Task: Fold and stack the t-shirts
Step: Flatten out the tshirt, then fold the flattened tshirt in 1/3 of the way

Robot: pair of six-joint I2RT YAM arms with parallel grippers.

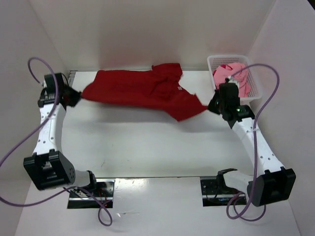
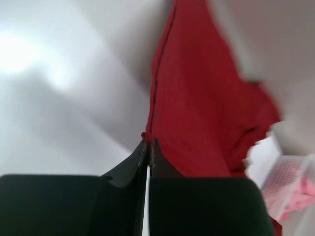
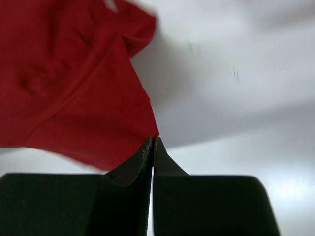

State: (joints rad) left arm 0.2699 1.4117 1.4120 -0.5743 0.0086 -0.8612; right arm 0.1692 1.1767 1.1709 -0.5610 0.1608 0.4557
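White walls (image 1: 147,34) close in the bench (image 1: 147,147) at the back and on both sides. Nothing lies on the bare middle of the bench between the two arms. The only other thing on it is a white lattice basket (image 1: 224,57) in the far right corner, just behind the right gripper (image 1: 211,104).

The basket holds a crumpled pink shirt (image 1: 229,74). In the left wrist view the basket (image 2: 288,172) and the pink shirt (image 2: 300,194) show, blurred, past the far end of the red cloth.

The red shirt (image 1: 142,88) is stretched across the far part of the bench, from the left gripper (image 1: 78,96) to the right gripper. It is bunched and folded over near its right end and throws a shadow on the bench below. Whether any of it touches the bench I cannot tell.

The left gripper (image 2: 148,142) is closed, its tips pinching a hemmed edge of the red shirt (image 2: 197,113). The right gripper (image 3: 152,140) is closed too, clamped on a corner of the red shirt (image 3: 74,98), which hangs away to its left.
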